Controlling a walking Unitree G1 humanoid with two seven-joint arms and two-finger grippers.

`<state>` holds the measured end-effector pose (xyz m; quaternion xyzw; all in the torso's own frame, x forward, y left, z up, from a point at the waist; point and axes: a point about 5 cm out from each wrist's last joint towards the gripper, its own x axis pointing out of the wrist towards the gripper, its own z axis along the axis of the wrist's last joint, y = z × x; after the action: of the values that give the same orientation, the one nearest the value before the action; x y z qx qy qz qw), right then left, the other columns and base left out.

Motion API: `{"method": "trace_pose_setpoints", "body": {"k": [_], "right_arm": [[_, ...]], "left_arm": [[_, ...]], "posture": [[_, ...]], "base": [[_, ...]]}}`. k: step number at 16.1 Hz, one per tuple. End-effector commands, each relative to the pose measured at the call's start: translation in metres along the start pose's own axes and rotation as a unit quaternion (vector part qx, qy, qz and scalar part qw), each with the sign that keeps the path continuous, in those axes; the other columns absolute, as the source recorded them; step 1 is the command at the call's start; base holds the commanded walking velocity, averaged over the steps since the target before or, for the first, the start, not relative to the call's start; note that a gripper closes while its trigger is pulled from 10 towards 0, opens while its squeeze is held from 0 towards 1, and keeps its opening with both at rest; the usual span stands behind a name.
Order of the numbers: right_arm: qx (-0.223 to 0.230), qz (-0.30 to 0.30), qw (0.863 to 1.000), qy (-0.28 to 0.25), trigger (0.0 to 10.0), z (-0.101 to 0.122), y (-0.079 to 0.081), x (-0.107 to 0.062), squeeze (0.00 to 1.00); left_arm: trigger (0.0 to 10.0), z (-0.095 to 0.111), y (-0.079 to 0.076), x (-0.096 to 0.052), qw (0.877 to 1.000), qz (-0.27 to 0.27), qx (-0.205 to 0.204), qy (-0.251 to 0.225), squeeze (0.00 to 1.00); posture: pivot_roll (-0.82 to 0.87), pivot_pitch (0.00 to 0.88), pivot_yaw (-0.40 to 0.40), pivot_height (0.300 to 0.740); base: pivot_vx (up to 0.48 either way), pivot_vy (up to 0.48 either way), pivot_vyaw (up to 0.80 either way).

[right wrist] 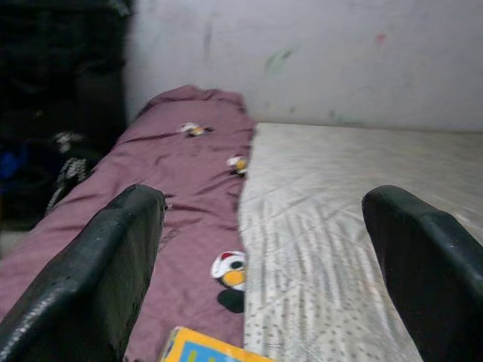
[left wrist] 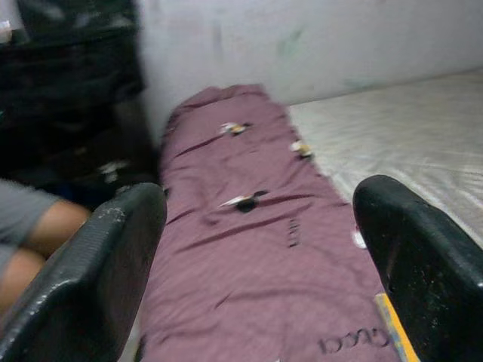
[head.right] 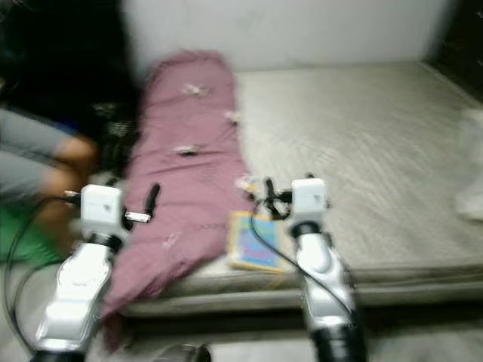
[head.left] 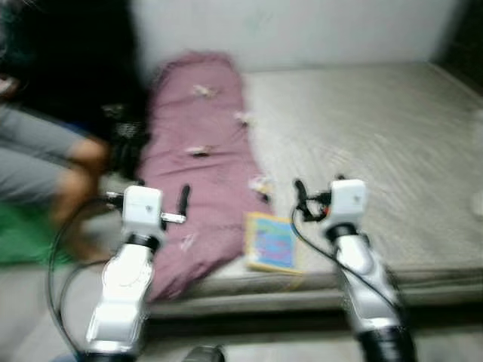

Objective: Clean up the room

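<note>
A maroon blanket (head.left: 200, 151) lies lengthwise along the left side of a bare grey mattress (head.left: 377, 143), with small white, black and orange cartoon figures printed on it. A yellow and blue book (head.left: 272, 241) rests at the mattress's near edge, beside the blanket. My left gripper (left wrist: 256, 264) is raised over the blanket's near end, open and holding nothing. My right gripper (right wrist: 264, 264) hovers open to the right of the book, also holding nothing. The head views are blurred.
A person sits at the left, bare knee (head.left: 83, 154) close to the blanket and my left arm. Something green (head.left: 23, 234) lies on the floor below them. A white object (head.right: 472, 181) sits at the mattress's right edge. A pale wall (head.left: 302, 30) stands behind.
</note>
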<state>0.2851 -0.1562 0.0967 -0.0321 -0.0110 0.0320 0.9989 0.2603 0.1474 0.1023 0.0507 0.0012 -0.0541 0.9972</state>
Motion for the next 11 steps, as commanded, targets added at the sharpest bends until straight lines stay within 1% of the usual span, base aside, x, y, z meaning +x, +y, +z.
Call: {"method": "trace_pose_setpoints", "body": {"k": [1, 5, 7, 10, 11], "right_arm": [[0.004, -0.002, 1.000, -0.002, 10.0, 0.0017, 0.0002, 0.0010, 0.00], [0.003, -0.002, 1.000, -0.003, 10.0, 0.0021, -0.0004, 0.0016, 0.00], [0.014, -0.009, 1.000, -0.002, 10.0, 0.0013, -0.0021, 0.0009, 0.00], [0.017, -0.024, 1.000, -0.003, 10.0, 0.0020, -0.0048, 0.0016, 0.00], [0.011, -0.037, 0.999, -0.009, 10.0, 0.0037, -0.0093, 0.0013, 0.00]], "left_arm": [[10.0, -0.0004, 0.0037, 0.0005, 1.000, 0.006, 0.014, 0.003, 0.00], [10.0, 0.0004, 0.0042, 0.0012, 1.000, 0.010, 0.015, 0.001, 0.00], [10.0, 0.0006, 0.0042, 0.0013, 1.000, 0.011, 0.017, 0.000, 0.00], [10.0, 0.0013, 0.0036, 0.0025, 1.000, 0.008, 0.021, -0.007, 0.00], [10.0, 0.0000, 0.0035, 0.0032, 1.000, 0.006, 0.022, -0.005, 0.00]], "posture": [[-0.04, 0.000, 0.041, 0.740], [-0.04, 0.000, 0.040, 0.740], [-0.04, 0.000, 0.040, 0.740], [-0.04, 0.000, 0.045, 0.740], [-0.04, 0.000, 0.047, 0.740]], "base": [[0.000, 0.000, 0.69], [0.000, 0.000, 0.54], [0.000, 0.000, 0.00], [0.000, 0.000, 0.00], [0.000, 0.000, 0.00]]}}
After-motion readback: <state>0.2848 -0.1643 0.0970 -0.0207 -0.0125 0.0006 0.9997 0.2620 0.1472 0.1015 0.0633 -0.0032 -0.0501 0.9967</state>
